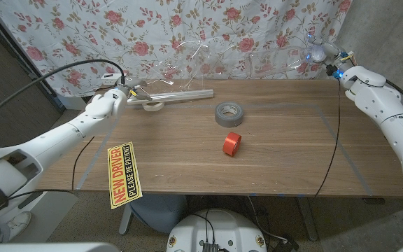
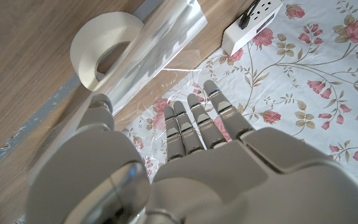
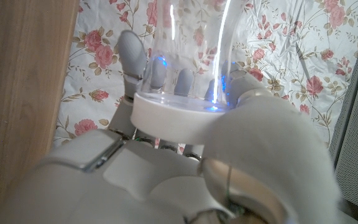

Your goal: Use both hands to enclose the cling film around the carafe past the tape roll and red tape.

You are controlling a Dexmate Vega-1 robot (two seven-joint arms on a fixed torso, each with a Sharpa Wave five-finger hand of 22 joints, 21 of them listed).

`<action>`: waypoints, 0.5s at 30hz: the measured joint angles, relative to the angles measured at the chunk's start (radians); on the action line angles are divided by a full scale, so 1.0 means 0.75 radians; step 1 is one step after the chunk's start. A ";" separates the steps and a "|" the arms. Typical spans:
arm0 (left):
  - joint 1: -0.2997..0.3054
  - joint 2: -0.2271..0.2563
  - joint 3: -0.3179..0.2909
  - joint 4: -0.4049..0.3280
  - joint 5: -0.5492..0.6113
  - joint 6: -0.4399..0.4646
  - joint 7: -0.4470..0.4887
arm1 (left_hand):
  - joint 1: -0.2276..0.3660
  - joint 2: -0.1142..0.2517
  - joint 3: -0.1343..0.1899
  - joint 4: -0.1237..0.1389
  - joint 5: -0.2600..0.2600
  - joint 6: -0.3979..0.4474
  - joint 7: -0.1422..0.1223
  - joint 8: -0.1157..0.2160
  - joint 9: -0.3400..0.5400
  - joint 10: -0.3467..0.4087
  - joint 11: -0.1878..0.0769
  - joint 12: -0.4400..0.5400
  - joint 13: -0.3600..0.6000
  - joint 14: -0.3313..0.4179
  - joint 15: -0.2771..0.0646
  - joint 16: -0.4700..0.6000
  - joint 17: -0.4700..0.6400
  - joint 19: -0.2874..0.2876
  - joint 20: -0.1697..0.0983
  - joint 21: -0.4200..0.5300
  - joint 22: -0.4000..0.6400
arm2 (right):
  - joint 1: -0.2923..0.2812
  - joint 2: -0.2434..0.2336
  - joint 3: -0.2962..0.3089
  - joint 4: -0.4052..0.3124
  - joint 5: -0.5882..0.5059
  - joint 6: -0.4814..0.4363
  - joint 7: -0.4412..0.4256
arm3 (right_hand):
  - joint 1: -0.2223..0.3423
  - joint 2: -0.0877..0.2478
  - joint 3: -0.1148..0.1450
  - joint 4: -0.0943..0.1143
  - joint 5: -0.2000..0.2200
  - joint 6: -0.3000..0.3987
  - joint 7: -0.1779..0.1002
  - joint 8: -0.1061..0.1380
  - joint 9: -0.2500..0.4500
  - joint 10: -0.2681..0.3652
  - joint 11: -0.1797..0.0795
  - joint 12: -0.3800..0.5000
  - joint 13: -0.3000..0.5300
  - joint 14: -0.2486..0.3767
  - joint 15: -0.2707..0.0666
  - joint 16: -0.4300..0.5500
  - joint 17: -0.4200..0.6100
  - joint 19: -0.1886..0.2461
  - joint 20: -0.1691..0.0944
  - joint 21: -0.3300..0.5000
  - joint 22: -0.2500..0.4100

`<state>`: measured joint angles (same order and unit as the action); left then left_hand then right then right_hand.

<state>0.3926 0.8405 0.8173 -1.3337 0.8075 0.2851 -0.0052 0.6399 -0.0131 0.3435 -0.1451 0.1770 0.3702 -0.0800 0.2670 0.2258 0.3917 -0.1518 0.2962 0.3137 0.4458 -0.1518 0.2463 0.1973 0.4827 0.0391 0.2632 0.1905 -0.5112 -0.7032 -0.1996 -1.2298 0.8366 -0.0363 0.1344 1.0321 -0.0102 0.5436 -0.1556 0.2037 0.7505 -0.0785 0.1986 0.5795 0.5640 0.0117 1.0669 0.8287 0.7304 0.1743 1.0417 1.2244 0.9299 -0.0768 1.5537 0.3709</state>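
Your right hand (image 1: 359, 75) is up at the far right corner of the wooden table (image 1: 278, 161), and its fingers (image 3: 132, 56) are wrapped around the clear carafe (image 3: 185, 68). In the right wrist view the thumb presses the near side of the carafe's white collar while the other fingers curl behind the glass, so the vessel sits fully inside your grip, lifted off the tabletop in front of the floral curtain (image 1: 187, 35).

Your left hand (image 1: 109, 103) is at the far left of the table, with its fingertips at the end of the cling film (image 1: 177, 93). In the left wrist view the fingers (image 2: 194, 121) lie straight and close together, with a loose sheet of film passing across them and the thumb (image 2: 98, 106) at the film's edge; you cannot tell whether the film is actually pinched. The white tape roll (image 2: 104, 50) lies just beyond that thumb, touching the film roll.

The grey duct tape roll (image 1: 230, 113) and the red tape (image 1: 231, 143) lie on the table between your two hands, well apart from both. A yellow "New Driver" sign (image 1: 124, 175) lies beside your left forearm.
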 measured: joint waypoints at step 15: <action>-0.055 -0.044 0.053 0.091 0.006 -0.044 -0.010 | 0.000 0.000 -0.014 0.006 0.000 0.019 -0.001 0.000 0.000 0.014 0.000 0.000 0.006 0.018 -0.014 0.018 0.013 0.028 -0.028 0.010 0.004 | -0.016 0.000 0.004 -0.009 0.002 -0.003 -0.011 | 0.000 0.000 0.000 0.000 0.000 0.000 0.000 0.000 0.000 0.000 0.000 0.008 -0.007 0.000 0.000 0.002 0.000 0.000 0.000 0.000 0.000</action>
<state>0.3513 0.8076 0.8569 -1.2657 0.8121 0.2521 -0.0126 0.6399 -0.0131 0.3333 -0.1404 0.1770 0.3848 -0.0811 0.2670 0.2257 0.4022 -0.1520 0.2962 0.3182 0.4596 -0.1622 0.2595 0.2073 0.5039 0.0179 0.2710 0.1933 -0.5229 -0.7035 -0.1967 -1.2364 0.8379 -0.0384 0.1264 1.0318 -0.0099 0.5435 -0.1556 0.2037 0.7508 -0.0787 0.1986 0.5795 0.5641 0.0118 1.0729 0.8235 0.7304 0.1743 1.0429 1.2247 0.9299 -0.0768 1.5537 0.3711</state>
